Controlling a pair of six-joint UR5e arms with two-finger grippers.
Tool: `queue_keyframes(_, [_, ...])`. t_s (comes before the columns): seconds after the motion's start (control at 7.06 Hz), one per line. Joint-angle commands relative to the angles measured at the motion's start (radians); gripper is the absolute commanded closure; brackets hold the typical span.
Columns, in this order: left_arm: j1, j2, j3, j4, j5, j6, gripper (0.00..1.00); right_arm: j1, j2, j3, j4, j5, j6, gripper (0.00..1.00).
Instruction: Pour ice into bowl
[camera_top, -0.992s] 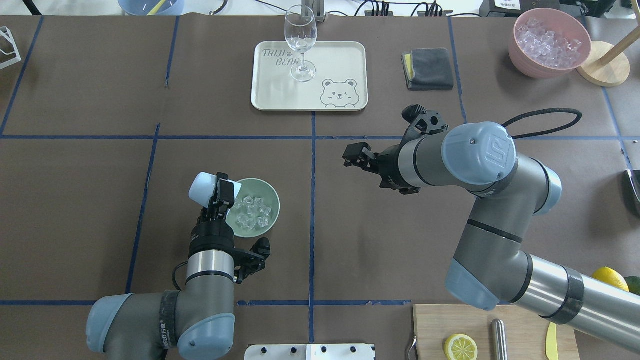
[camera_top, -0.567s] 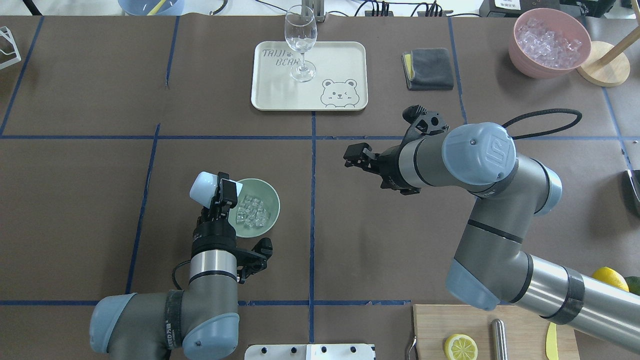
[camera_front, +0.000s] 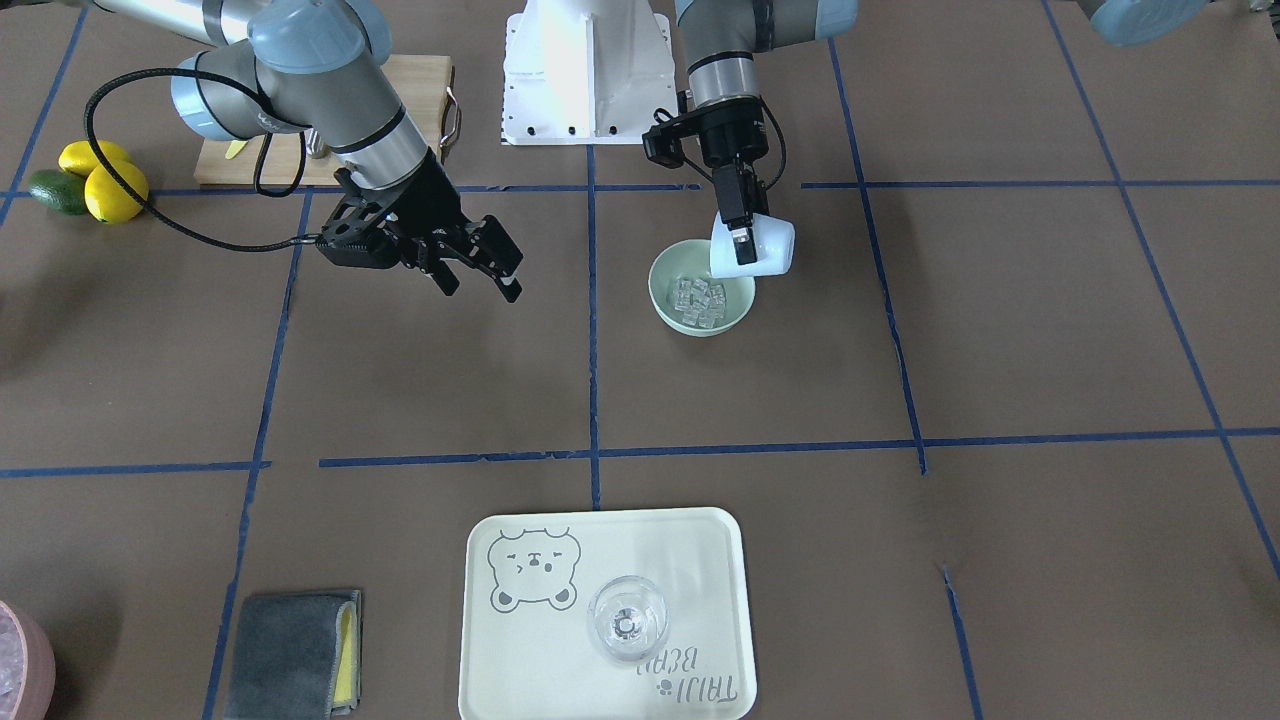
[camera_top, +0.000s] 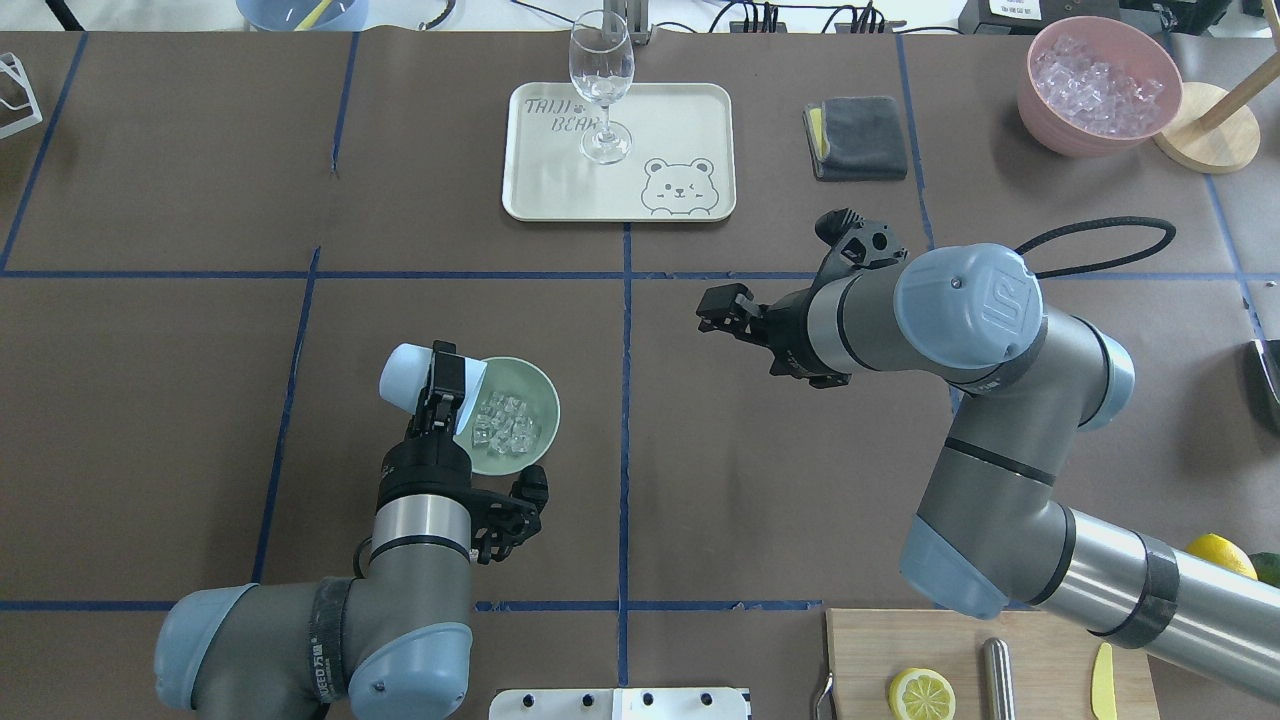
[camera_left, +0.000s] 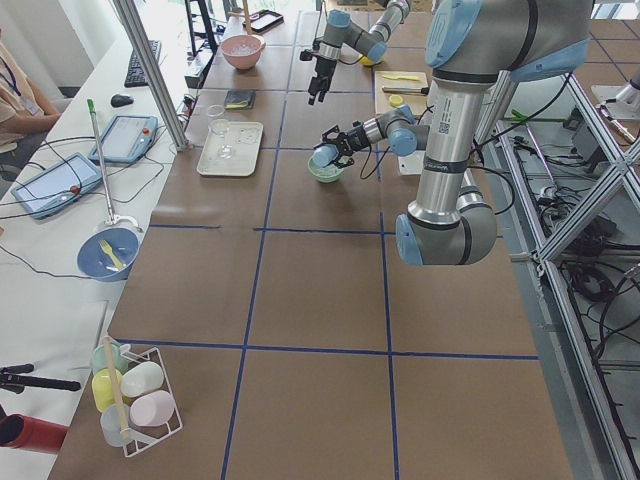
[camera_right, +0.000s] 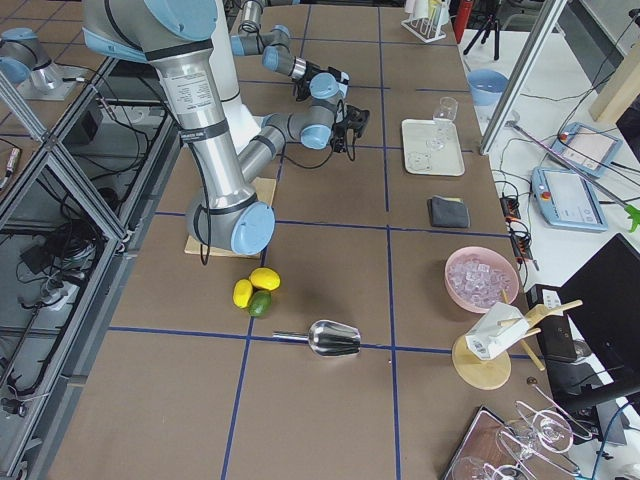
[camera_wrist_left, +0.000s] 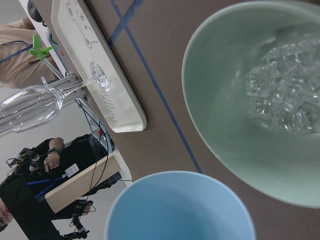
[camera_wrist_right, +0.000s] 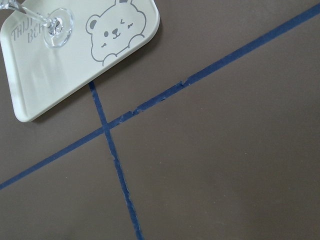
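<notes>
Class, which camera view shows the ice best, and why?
The left wrist view: the ice is close and single cubes show. Overhead and front views show a small clump in the bowl; side views are too distant; the right wrist view misses it.

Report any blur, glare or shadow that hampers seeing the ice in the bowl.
Left wrist view: the ice glints whitish and soft in the bowl; the near cup looks slightly blurred. Overhead view: evenly lit, cubes distinct. Side views: too small to judge.

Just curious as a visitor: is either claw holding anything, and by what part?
Left gripper clamps the tipped light blue cup by its wall near the mouth; right gripper is empty.
</notes>
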Motion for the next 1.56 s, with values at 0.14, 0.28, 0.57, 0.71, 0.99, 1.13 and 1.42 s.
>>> queue_keyframes(0.14, [-0.044, 0.01, -0.033, 0.08, -0.207, -0.529, 1.0, 0.008, 0.001, -0.001, 0.001, 0.0, -0.01, 0.0])
queue_keyframes(0.28, [-0.051, 0.013, -0.084, 0.186, -0.259, -0.803, 1.0, 0.007, 0.007, -0.001, 0.001, 0.0, -0.01, 0.0])
queue_keyframes(0.57, [-0.058, 0.027, -0.135, 0.201, -0.384, -1.278, 1.0, 0.01, 0.007, -0.005, 0.001, -0.001, -0.036, 0.0])
queue_keyframes(0.71, [-0.063, 0.036, -0.146, 0.181, -0.369, -1.425, 1.0, 0.016, 0.007, -0.005, 0.001, 0.0, -0.057, 0.0])
queue_keyframes(0.99, [-0.081, 0.155, -0.161, 0.016, -0.366, -1.592, 1.0, 0.021, 0.001, -0.005, 0.0, 0.002, -0.068, 0.0])
queue_keyframes(1.13, [-0.094, 0.268, -0.163, -0.176, -0.315, -1.652, 1.0, 0.019, 0.001, -0.004, 0.0, 0.002, -0.068, 0.0])
queue_keyframes(1.42, [-0.094, 0.415, -0.127, -0.307, -0.249, -1.736, 1.0, 0.019, 0.001, 0.001, 0.0, 0.0, -0.067, 0.0])
